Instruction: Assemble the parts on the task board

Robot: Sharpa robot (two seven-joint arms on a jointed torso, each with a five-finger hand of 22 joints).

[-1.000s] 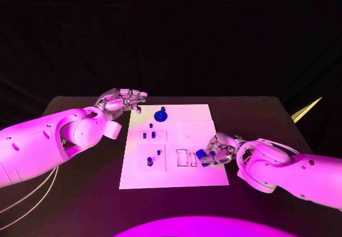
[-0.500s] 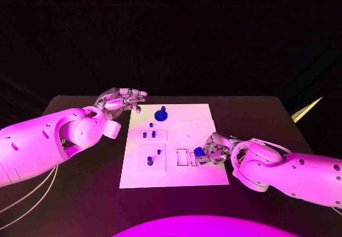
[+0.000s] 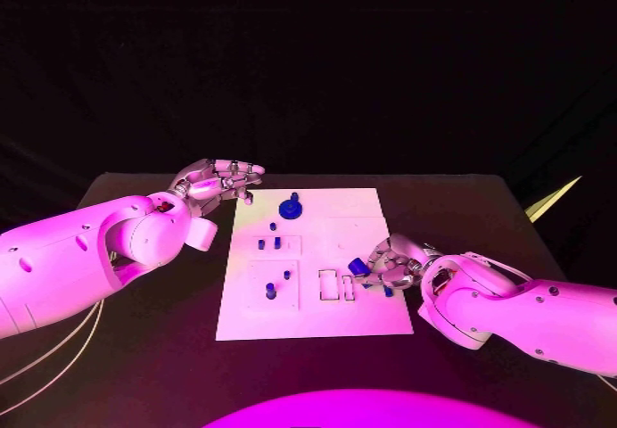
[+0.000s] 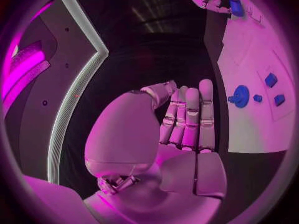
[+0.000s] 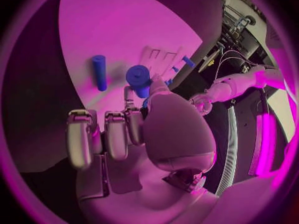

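Observation:
The white task board (image 3: 315,312) lies mid-table. My right hand (image 3: 396,266) hovers over its right edge and pinches a short blue cylinder part (image 3: 358,266) between thumb and a finger; the right wrist view shows this part (image 5: 138,77) at the fingertips. A blue peg (image 5: 99,72) stands upright on the board beside that hand. A round blue knob (image 3: 292,208) stands at the board's far end, and small blue pegs (image 3: 267,242) stand in the left blocks. My left hand (image 3: 218,183) hangs by the board's far left corner, holding nothing, its fingers (image 4: 190,117) straight and side by side.
Narrow rectangular slots (image 3: 329,285) are just left of my right hand. A pale pointed object (image 3: 550,201) sticks up at the table's right edge. White cables (image 3: 52,357) hang off the left front. The left wrist view shows the knob (image 4: 240,95) on the board (image 4: 249,59).
My right hand still holds the blue cylinder beside the slots and has shifted it slightly. A blue peg now shows on the board under it. The left hand stays put.

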